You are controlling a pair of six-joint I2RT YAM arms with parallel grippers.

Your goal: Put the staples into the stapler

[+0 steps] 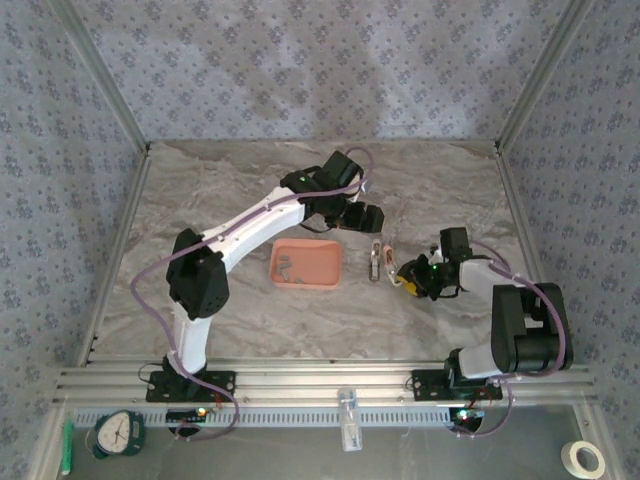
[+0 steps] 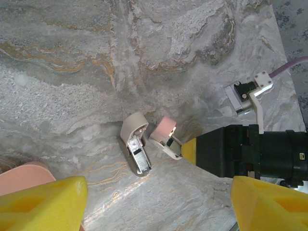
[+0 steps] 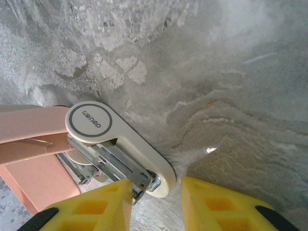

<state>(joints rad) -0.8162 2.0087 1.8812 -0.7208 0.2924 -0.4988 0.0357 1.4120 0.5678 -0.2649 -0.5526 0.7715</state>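
Note:
The stapler (image 1: 377, 262) lies swung open on the marble table, just right of the salmon tray. In the left wrist view, the stapler (image 2: 137, 147) shows its grey metal channel facing up, with a second, pink stapler beside it. Small grey staples (image 1: 287, 267) lie in the tray. My right gripper (image 3: 156, 195) stands open around the end of the pink stapler (image 3: 130, 144). Its left finger (image 3: 103, 204) touches the metal channel, and its right finger is a gap away. My left gripper (image 2: 159, 192) hovers above the stapler, open wide with nothing between its fingers.
The salmon-pink tray (image 1: 322, 250) sits mid-table, and a corner of the tray (image 2: 19, 174) shows in the left wrist view. The right gripper (image 2: 250, 154) lies close to the stapler's right. Aluminium frame rails edge the table.

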